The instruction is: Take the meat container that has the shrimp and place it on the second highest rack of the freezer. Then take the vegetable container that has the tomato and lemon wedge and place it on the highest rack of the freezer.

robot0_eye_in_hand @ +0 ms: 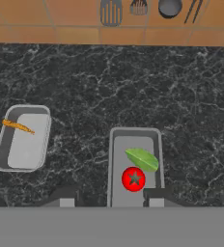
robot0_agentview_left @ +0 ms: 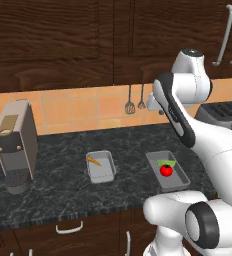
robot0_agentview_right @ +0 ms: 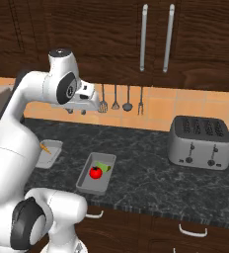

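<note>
Sitting on the counter point(robot0_agentview_left: 63, 190): two trays point(robot0_eye_in_hand: 22, 140), one shrimp point(robot0_eye_in_hand: 17, 126), one tomato point(robot0_eye_in_hand: 133, 179)

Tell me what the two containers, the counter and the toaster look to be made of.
Meat container and vegetable container: plain matte grey trays with thin raised rims, likely metal, possibly plastic. Counter: black stone, probably marble or granite, judging by the pale veining and slight sheen. Toaster: light silvery body with dark slots and knobs, probably brushed metal.

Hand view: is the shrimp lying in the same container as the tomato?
No. The shrimp lies alone in the left container, while the tomato shares the other container with the lemon wedge.
</note>
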Available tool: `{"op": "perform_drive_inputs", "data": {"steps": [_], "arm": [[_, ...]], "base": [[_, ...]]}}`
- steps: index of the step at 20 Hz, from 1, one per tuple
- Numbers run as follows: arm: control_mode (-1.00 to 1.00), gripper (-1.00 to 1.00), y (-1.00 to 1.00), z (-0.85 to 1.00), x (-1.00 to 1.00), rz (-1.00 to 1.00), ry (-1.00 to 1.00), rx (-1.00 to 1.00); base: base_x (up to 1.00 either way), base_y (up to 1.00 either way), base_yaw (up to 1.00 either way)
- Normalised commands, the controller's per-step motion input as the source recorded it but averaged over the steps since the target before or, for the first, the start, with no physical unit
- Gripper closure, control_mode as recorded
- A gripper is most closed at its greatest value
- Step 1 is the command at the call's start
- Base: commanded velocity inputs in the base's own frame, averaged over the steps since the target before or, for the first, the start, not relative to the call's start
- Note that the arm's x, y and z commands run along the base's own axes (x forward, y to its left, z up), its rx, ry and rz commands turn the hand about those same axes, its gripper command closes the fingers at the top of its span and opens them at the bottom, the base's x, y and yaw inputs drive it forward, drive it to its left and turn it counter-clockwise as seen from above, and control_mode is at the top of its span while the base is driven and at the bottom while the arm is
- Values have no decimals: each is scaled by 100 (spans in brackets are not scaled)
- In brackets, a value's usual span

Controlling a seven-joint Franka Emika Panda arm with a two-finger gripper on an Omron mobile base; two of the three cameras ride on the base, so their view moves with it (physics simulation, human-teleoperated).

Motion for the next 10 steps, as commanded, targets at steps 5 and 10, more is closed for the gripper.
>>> {"op": "perform_drive_inputs", "data": {"steps": [5,10], "arm": [[-100,-100,-1,-5,-50,-1,-1,1],[-100,-100,44,-58,-100,-32,-8,2]], "base": [[0,0,0],[0,0,0]]}}
